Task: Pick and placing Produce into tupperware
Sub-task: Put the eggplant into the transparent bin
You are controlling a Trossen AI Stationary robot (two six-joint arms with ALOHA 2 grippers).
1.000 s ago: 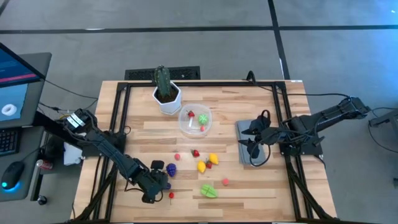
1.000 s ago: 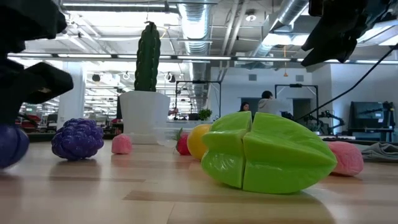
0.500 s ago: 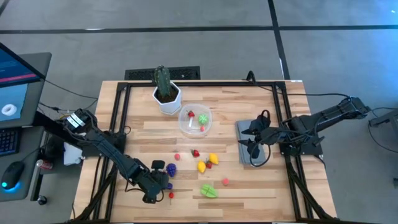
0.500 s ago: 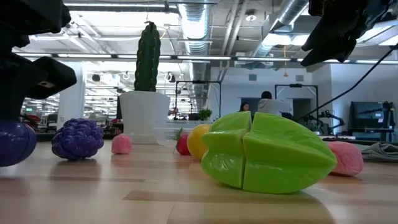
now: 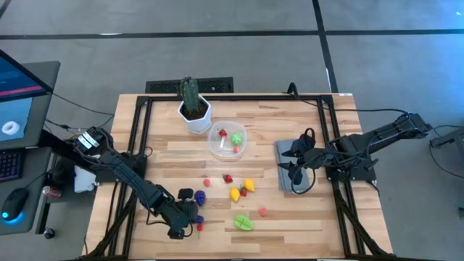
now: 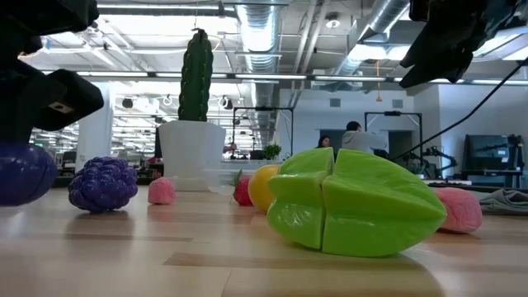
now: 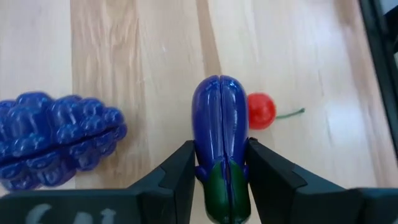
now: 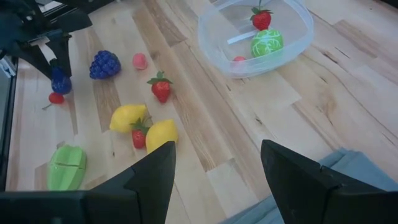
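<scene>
My left gripper point(image 5: 190, 215) point(image 7: 221, 163) is near the table's near-left edge, shut on a purple toy eggplant point(image 7: 221, 130) point(image 6: 23, 173). Purple grapes point(image 7: 56, 138) and a red cherry point(image 7: 261, 111) lie on the wood just below it. The clear round tupperware point(image 5: 228, 139) point(image 8: 255, 34) stands mid-table with a strawberry, a green piece and a red piece inside. More produce lies loose: two yellow pieces point(image 5: 241, 190), a green starfruit point(image 5: 243, 222) and pink pieces. My right gripper point(image 5: 293, 162) point(image 8: 214, 186) hovers open over the grey cloth. My left gripper pinches the eggplant between its two fingers point(image 7: 180, 168) at the green stem end point(image 7: 217, 177). The fingers come from above, pointing down, and lie along the eggplant. It is lifted clear of the table, its purple round end point(image 7: 221, 93) pointing down past the fingertips.
A white hexagonal pot with a green cactus point(image 5: 193, 105) stands at the far edge beside the tupperware. The grey folded cloth point(image 5: 290, 172) lies at the right. Black frame rails point(image 5: 138, 145) run along the table's sides. Bare wood lies between the loose produce and the tupperware.
My left gripper has risen a little with the eggplant shut between its fingers. The eggplant, low at the table a second ago, now hangs clear above the wood. The right arm has kept still.
</scene>
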